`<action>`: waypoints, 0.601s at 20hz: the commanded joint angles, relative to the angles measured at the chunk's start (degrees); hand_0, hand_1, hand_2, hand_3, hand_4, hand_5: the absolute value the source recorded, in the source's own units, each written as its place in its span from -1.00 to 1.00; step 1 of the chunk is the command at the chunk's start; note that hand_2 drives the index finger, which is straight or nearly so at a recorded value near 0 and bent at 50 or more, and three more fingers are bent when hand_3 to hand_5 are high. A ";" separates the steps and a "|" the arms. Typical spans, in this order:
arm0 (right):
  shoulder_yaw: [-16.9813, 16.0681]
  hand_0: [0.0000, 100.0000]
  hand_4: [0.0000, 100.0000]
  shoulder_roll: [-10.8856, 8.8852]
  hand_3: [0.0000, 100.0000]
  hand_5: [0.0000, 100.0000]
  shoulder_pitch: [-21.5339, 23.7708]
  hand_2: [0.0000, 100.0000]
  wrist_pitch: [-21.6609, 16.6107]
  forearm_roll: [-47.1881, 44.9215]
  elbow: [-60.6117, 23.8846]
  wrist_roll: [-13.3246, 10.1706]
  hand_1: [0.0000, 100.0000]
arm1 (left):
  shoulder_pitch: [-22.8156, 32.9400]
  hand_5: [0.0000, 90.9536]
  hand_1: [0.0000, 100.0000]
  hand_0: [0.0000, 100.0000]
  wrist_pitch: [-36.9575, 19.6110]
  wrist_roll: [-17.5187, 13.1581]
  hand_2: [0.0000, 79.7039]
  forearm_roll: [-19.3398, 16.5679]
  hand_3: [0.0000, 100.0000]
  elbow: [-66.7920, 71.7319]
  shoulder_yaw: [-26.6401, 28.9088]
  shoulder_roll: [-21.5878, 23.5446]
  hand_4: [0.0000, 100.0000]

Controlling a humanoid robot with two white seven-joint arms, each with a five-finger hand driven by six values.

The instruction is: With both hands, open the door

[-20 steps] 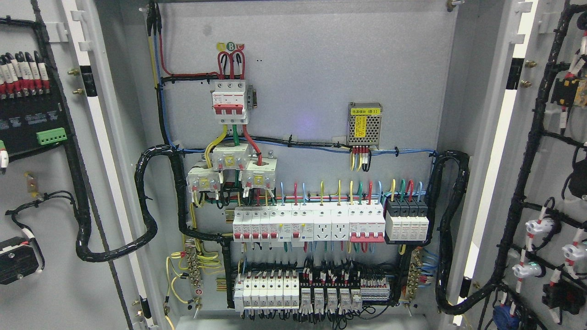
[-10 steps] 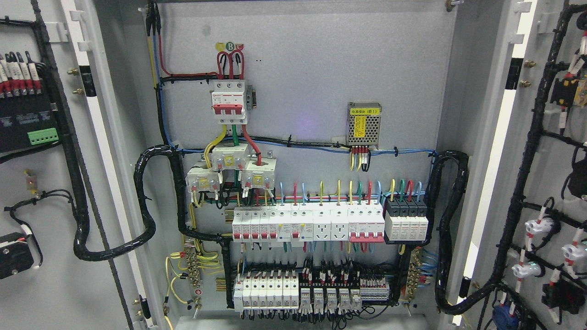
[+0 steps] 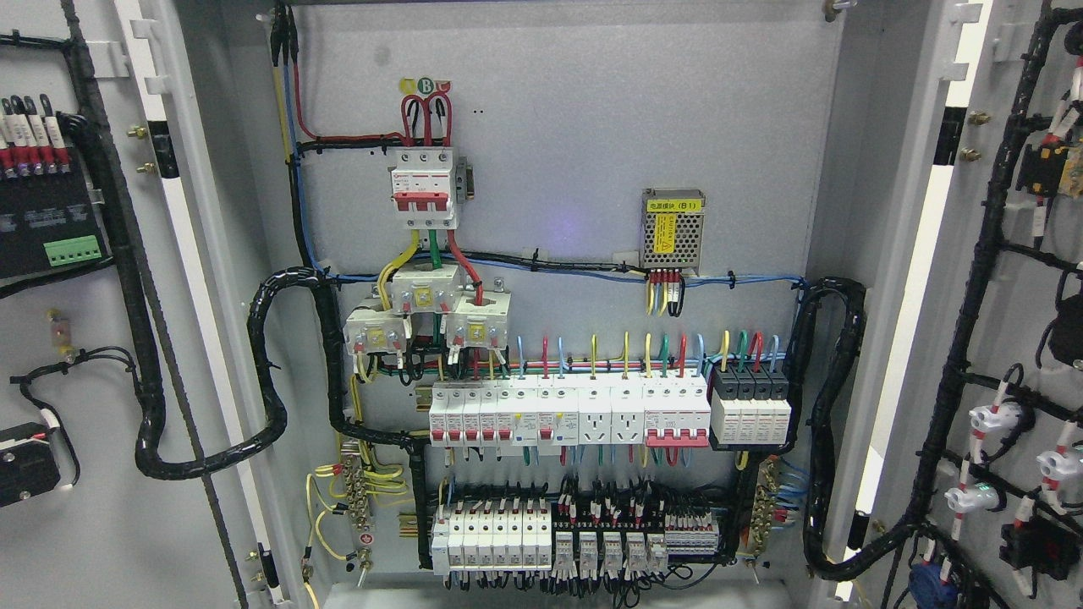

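Neither hand shows, so their state cannot be told. The left door and right door stand swung wide beside the cabinet; pushing further could strain the black cable bundles at the hinges.

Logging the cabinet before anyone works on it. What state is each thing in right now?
Left door: swung open, inner side showing.
Right door: swung open, inner side showing.
Cabinet: open, wiring exposed.
Robot hands: not in view.
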 commanded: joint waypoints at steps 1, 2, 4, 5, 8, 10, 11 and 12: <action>0.52 -0.79 -1.00 0.05 -1.00 -1.00 0.13 -1.00 -34.18 0.02 -0.33 0.03 -1.00 | -0.22 -1.00 -1.00 -1.00 0.03 0.00 -1.00 0.03 -1.00 1.78 0.19 0.86 -0.94; 0.69 -0.79 -1.00 -0.04 -1.00 -1.00 0.13 -1.00 -34.18 0.02 -0.50 0.03 -1.00 | -0.22 -1.00 -1.00 -1.00 0.03 0.00 -1.00 0.03 -1.00 1.69 0.19 0.86 -0.94; 1.65 -0.79 -1.00 -0.13 -1.00 -1.00 0.13 -1.00 -34.18 0.11 -1.12 0.03 -1.00 | -0.22 -1.00 -1.00 -1.00 0.03 0.00 -1.00 0.03 -1.00 1.60 0.11 0.95 -0.94; 2.27 -0.79 -1.00 -0.04 -1.00 -1.00 0.22 -1.00 -34.27 0.11 -1.38 0.03 -1.00 | -0.22 -1.00 -1.00 -1.00 -0.06 0.00 -1.00 0.03 -1.00 1.43 0.02 0.95 -0.94; 2.80 -0.79 -1.00 -0.57 -1.00 -1.00 0.13 -1.00 -34.18 0.28 -1.56 0.12 -1.00 | -0.13 -1.00 -1.00 -1.00 -0.23 -0.09 -1.00 1.51 -1.00 0.81 -0.16 0.95 -0.94; 3.59 -0.79 -1.00 -0.92 -1.00 -1.00 -0.22 -1.00 -34.27 0.64 -1.91 0.30 -1.00 | 0.31 -1.00 -1.00 -1.00 -0.23 -0.09 -1.00 1.87 -1.00 -0.59 -0.33 0.86 -0.94; 3.77 -0.79 -1.00 -1.10 -1.00 -1.00 -0.48 -1.00 -34.27 0.55 -1.91 0.30 -1.00 | 0.57 -1.00 -1.00 -1.00 -0.23 -0.09 -1.00 1.87 -1.00 -1.38 -0.33 0.69 -0.94; 4.03 -0.79 -1.00 -1.27 -1.00 -1.00 -0.83 -1.00 -34.27 0.64 -1.91 0.39 -1.00 | 0.83 -1.00 -1.00 -1.00 -0.23 -0.09 -1.00 1.87 -1.00 -2.17 -0.42 0.51 -0.94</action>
